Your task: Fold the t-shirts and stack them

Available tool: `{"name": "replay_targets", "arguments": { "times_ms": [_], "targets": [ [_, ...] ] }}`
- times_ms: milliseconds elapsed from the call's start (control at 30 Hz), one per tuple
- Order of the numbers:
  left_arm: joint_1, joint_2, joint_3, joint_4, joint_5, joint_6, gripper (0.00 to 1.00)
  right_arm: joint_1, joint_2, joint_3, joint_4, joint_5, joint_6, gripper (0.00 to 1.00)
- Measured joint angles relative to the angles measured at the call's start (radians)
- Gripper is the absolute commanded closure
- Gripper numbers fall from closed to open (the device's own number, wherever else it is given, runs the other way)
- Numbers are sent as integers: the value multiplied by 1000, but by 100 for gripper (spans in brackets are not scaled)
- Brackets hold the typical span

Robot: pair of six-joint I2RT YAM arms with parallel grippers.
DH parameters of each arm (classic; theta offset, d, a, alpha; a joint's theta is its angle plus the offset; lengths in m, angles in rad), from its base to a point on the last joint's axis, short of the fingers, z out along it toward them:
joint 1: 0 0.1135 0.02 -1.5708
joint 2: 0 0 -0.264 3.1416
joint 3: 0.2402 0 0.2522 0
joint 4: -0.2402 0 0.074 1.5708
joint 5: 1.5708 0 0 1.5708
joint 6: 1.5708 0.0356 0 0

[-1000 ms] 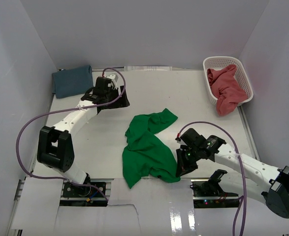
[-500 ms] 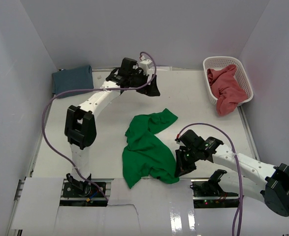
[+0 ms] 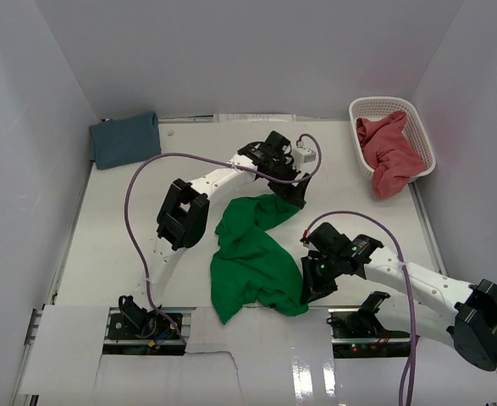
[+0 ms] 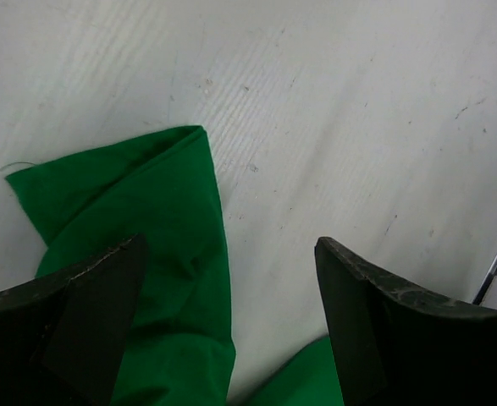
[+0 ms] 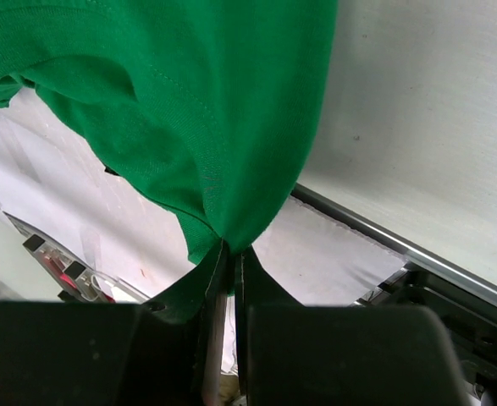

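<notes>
Green shirt [image 3: 252, 254]: crumpled in the middle of the white table [image 3: 121, 237], a bit toward the near edge, with one flap poking out to the far right. Not folded at all, tbh.
Right gripper [image 3: 309, 292]: pinched tight on the near right edge of the green shirt. On its wrist cam the cloth bunches to a point right where the two fingers meet, then fans out wide from there.
Left gripper [image 3: 295, 196]: jaws spread wide, nothing between them. It hangs over that far right flap of the green shirt. On its wrist cam the doubled-over corner of the cloth sits by the left-hand finger, and there's bare table under the rest. Can't tell if the fingers actually touch the cloth.
Blue shirt [image 3: 125, 139]: far left corner of the table, folded into a fairly tidy rectangle, well apart from both grippers.
Red shirt [image 3: 388, 152]: bunched up in the basket, with part of it spilling over the near rim onto the table.
Basket [image 3: 375, 105]: white plastic lattice, far right corner, up near the side wall.
Cables: a purple one loops along each arm. The left one [image 3: 142, 182] swings out wide over the table.
</notes>
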Motion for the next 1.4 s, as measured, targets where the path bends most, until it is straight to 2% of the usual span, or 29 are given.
{"name": "replay_targets", "arguments": {
  "times_ms": [367, 433, 467, 500, 567, 600, 667, 700, 733, 767, 967, 1067, 1200, 1333, 1400],
  "targets": [
    [-38, 61, 1, -25, -133, 18, 10, 0, -24, 7, 0, -5, -3, 92],
    [-36, 79, 13, -24, -167, 17, 13, 0, -35, 7, 0, -6, -3, 92],
    [-35, 88, 21, -20, -177, 15, 17, 0, -41, 7, 0, -6, -2, 92],
    [-34, 93, 31, -20, -188, 14, 28, 0, -45, 7, 0, -6, -1, 92],
    [-34, 112, 58, -15, -215, 12, 35, 0, -54, 7, 0, -8, 1, 92],
    [-34, 126, 74, -14, -223, 13, 47, 0, -58, 7, 0, -9, 2, 92],
    [-34, 145, 101, -10, -237, 6, 63, 0, -64, 7, 0, -9, 5, 92],
    [-34, 151, 106, -6, -241, 5, 85, 0, -67, 7, 0, -9, 8, 92],
    [-33, 153, 107, -5, -249, -1, 96, 0, -71, 7, -1, -9, 10, 92],
    [-32, 155, 108, -6, -257, -4, 100, 0, -74, 7, -1, -9, 12, 92],
    [-4, 156, 108, -5, -269, -77, 100, 0, -80, 7, -3, -5, 19, 92],
    [79, 155, 102, -1, -251, -172, 100, -5, -97, 6, -11, 12, 31, 92],
    [322, 119, 31, 29, -239, -306, 100, -43, -121, 4, -27, 32, 37, 92],
    [581, 43, -63, 32, -369, -382, 100, -79, -116, -9, -22, 68, 33, 92],
    [657, -13, -124, 10, -432, -413, 100, -92, -96, -9, -2, 85, 29, 92]
  ]
}}
